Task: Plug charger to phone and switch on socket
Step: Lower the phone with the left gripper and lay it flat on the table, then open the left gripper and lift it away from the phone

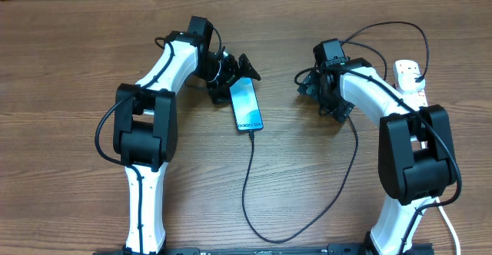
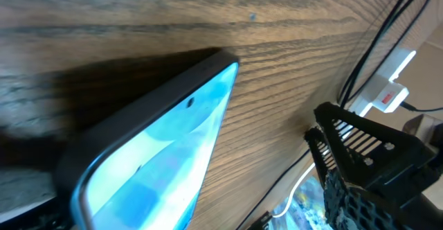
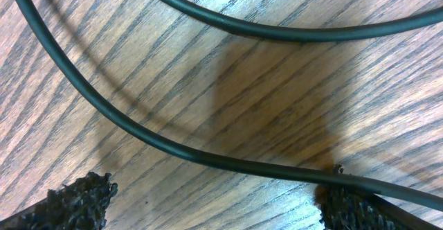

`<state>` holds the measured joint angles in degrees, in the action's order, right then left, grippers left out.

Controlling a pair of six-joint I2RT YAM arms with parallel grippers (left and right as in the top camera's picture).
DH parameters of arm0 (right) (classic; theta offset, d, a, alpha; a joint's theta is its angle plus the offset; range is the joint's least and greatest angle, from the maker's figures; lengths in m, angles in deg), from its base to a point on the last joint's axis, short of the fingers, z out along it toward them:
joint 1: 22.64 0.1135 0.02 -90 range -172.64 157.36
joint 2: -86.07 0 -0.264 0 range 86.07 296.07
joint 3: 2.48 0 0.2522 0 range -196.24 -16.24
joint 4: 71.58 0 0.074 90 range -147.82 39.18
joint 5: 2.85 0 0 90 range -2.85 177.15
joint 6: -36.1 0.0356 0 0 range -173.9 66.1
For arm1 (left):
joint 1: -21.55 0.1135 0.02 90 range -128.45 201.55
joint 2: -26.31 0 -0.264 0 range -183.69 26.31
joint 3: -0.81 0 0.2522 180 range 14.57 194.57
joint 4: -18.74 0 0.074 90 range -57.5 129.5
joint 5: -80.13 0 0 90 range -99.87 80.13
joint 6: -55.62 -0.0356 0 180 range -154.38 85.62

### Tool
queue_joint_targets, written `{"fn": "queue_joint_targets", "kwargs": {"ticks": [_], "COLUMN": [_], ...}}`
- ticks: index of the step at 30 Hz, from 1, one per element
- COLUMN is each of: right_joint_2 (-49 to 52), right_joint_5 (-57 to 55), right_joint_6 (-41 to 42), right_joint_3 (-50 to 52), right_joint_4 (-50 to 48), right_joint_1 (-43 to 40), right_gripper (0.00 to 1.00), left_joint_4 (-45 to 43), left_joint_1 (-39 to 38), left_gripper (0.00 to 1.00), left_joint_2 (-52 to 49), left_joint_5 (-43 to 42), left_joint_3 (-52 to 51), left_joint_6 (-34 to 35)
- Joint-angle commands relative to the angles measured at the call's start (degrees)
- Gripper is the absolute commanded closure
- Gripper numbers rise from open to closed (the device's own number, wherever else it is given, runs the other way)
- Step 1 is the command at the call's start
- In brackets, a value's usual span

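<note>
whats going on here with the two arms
Two robot arms are working on a phone. The left gripper sits open at the phone's far end, holding nothing. The right gripper hangs open, low over the black charger cable, which runs from the phone's near end toward the white power strip.

The phone [image 1: 246,105] is laid flat near the middle of the table [image 1: 77,40]. The left gripper [image 1: 231,78] is set at its far end, and the right gripper [image 1: 323,97] is placed to its right, apart from it. The charger [image 1: 247,186] is met by the phone's near end, is run toward the near table edge, and is looped back up under the right gripper to the socket [image 1: 410,77], which is set at the far right, beside the right arm.
</note>
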<state>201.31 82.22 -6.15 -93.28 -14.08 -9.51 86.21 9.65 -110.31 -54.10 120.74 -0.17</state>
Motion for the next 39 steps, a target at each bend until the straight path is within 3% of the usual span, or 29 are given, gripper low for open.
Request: {"fn": "queue_joint_targets", "kwargs": {"ticks": [1,19,27,35,39], "right_joint_2": [0.5,0.5,0.5,0.5,0.5], "right_joint_5": [0.7,0.7,0.7,0.5,0.5], "right_joint_6": [0.2,0.2,0.2,0.2,0.2], "right_joint_3": [0.6,0.6,0.6,0.6,0.6], "right_joint_4": [0.2,0.3,0.3,0.1,-0.3], "right_joint_1": [0.0,0.0,0.0,0.0,0.0], "right_gripper": [0.00,0.00,0.00,0.00,0.00], "left_joint_4": [1.2,3.0,4.2,15.9,23.1], "left_joint_1": [0.7,0.9,2.3,5.6,5.0], "left_gripper": [0.00,0.00,0.00,0.00,0.00], "left_joint_2": [-4.7,-4.7,-4.2,3.5,9.4], "left_joint_5": [14.9,17.4,17.7,35.1,42.6], "left_joint_3": [-3.0,-3.0,-3.0,5.6,11.8], "left_joint_6": [-0.4,-0.4,-4.5,-8.7,-15.5]}}
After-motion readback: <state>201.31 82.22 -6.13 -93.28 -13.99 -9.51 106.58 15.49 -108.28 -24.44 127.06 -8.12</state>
